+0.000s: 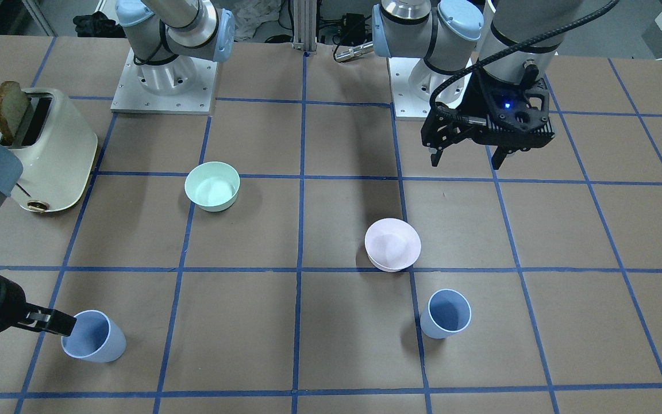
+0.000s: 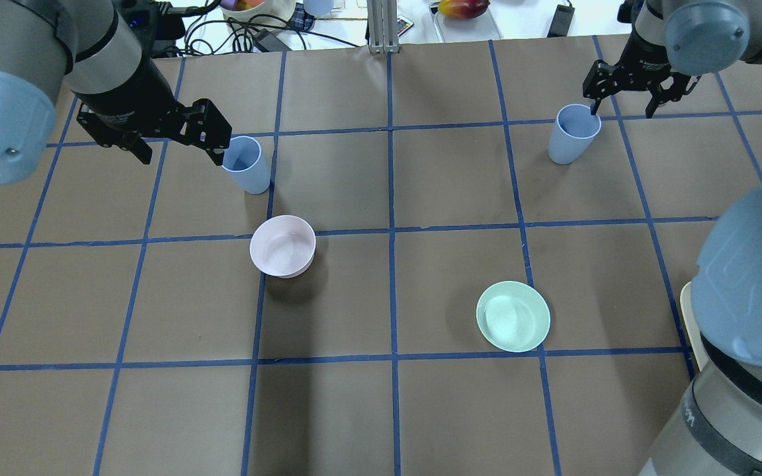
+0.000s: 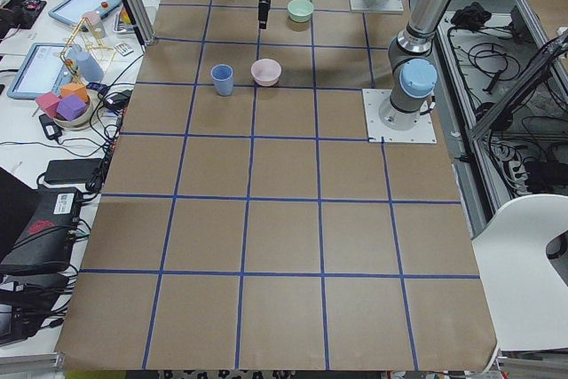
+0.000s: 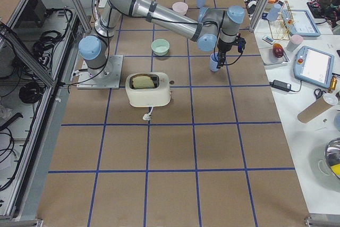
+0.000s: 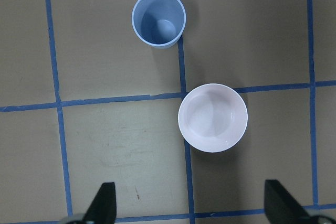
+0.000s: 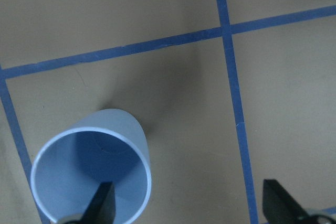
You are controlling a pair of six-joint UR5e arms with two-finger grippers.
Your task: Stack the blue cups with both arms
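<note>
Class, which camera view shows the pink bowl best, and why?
The left wrist-mounted view: the pink bowl shows large, straight from above, rim whole, inside empty. Overhead and front-facing views show it smaller, the side views tiny, the right wrist-mounted view not at all.

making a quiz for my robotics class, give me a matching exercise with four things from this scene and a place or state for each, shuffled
Things:
1. toaster
2. pink bowl
3. right end effector
4. left end effector

States:
A. open, hanging in the air, holding nothing
B. open, one finger above a blue cup
C. has a slice of bread sticking out of its slot
D. empty, standing beside the other blue cup

Pairs: 1-C, 2-D, 3-B, 4-A
</note>
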